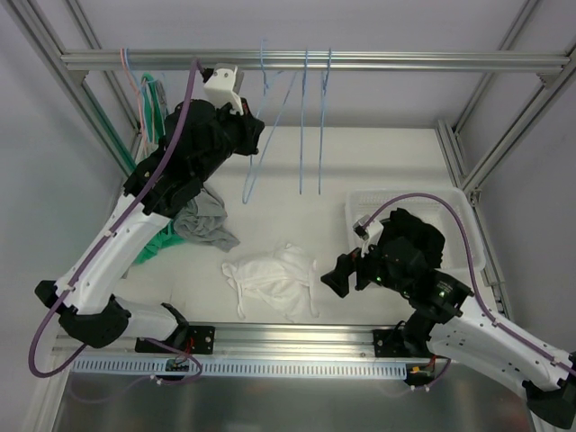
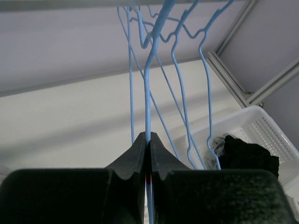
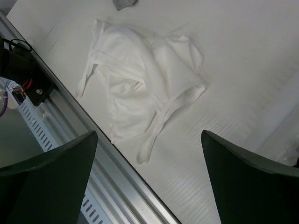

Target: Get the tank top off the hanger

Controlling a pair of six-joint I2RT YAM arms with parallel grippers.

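Pinched on a thin blue wire hanger (image 2: 147, 93) is our left gripper (image 2: 149, 142), while our right gripper (image 3: 148, 137) gapes wide over the crumpled white fabric tank top (image 3: 140, 79) lying on the white table (image 3: 243, 46), limp and light by our judgement, best taken at a bunched fold.

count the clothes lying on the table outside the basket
3: a white tank top near the front edge, a grey garment to its left, and a green garment mostly hidden under the left arm. More may be hidden beneath that arm.
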